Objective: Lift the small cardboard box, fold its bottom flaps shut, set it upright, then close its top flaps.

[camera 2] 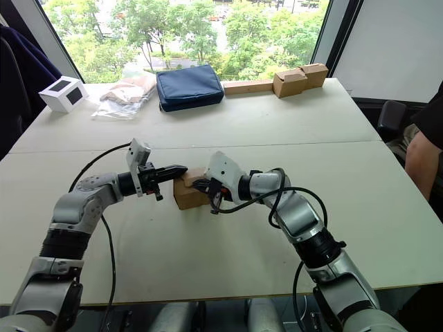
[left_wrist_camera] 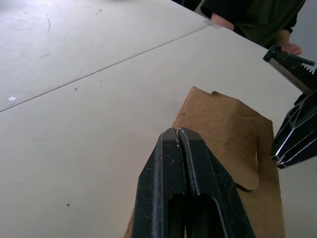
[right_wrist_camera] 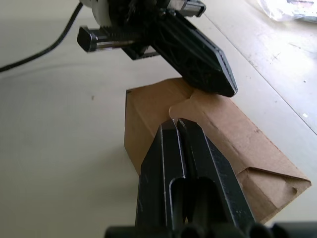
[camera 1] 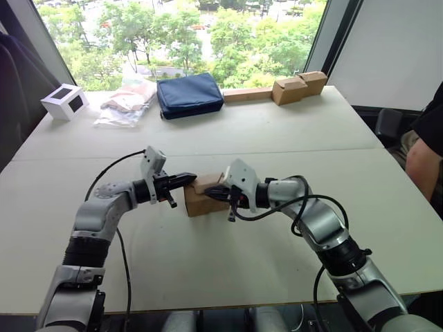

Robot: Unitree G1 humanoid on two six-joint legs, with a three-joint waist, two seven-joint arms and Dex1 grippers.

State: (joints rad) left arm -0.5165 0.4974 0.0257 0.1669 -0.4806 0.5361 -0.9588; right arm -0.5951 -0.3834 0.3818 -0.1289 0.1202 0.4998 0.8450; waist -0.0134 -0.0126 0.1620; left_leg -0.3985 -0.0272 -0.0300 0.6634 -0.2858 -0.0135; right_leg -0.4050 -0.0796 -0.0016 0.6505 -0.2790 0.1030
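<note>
Small cardboard box stands mid-table, flaps nearly down | left gripper at its 10 o'clock, right gripper at 3 o'clock, both pinched closed, empty, pressing flaps | likely final closing step.

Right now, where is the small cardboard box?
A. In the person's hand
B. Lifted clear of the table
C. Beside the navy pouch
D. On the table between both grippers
D: the small cardboard box rests on the table, with the left gripper and right gripper shut at its top.
</note>
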